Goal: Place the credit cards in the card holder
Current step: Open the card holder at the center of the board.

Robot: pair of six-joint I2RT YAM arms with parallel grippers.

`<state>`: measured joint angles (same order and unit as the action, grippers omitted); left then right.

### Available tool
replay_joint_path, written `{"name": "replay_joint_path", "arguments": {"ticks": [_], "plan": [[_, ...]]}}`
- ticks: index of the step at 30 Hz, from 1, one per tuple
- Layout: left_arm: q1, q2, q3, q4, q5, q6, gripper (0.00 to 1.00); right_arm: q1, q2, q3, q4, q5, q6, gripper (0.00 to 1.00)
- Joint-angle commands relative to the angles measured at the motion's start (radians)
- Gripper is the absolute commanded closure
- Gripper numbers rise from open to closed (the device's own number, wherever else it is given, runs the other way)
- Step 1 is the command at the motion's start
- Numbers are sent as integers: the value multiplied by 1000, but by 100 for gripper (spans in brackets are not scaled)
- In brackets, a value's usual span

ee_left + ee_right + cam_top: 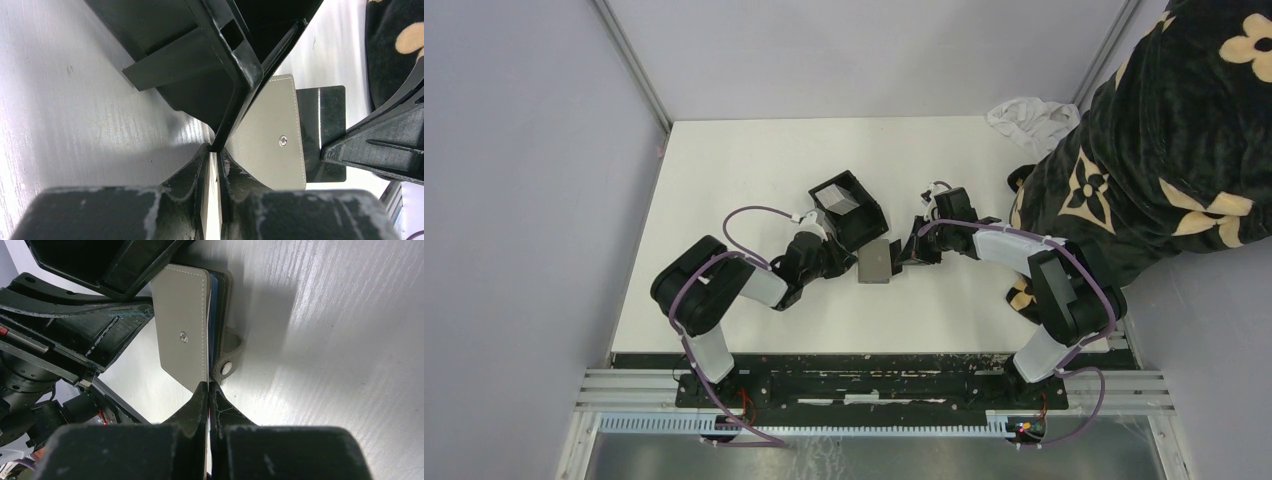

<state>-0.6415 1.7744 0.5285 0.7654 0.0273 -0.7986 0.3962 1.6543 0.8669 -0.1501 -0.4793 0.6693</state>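
A black open-top box stands mid-table with a pale grey flat piece showing inside it. My left gripper (836, 248) is shut on the card holder's left edge (239, 75), which runs down between the jaws of my left gripper (216, 152). Just right of the box lies the silver-grey card holder (877, 263), flat, with a stitched edge and a snap stud (283, 141). My right gripper (908, 250) is shut on the dark card that sticks out of the holder, the tips of my right gripper (208, 387) pinching it. A blue layer and a dark strap show behind the holder's front.
A person in a black garment with tan flowers (1169, 130) leans over the table's right edge. A crumpled white cloth (1029, 113) lies at the back right. Grey walls close off the left and back. The two grippers sit close together beside the box.
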Motion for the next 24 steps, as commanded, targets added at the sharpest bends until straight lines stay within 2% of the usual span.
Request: {"name": "replay_joint_path", "arguments": {"ticks": [1,24], "plan": [[-15,36,5,-55,-6,39,83,-2,-10,-4,57,-34,18,99],[-38,21,-21,-54,-6,38,88,11,-54,-29,115,-56,66,99]]}}
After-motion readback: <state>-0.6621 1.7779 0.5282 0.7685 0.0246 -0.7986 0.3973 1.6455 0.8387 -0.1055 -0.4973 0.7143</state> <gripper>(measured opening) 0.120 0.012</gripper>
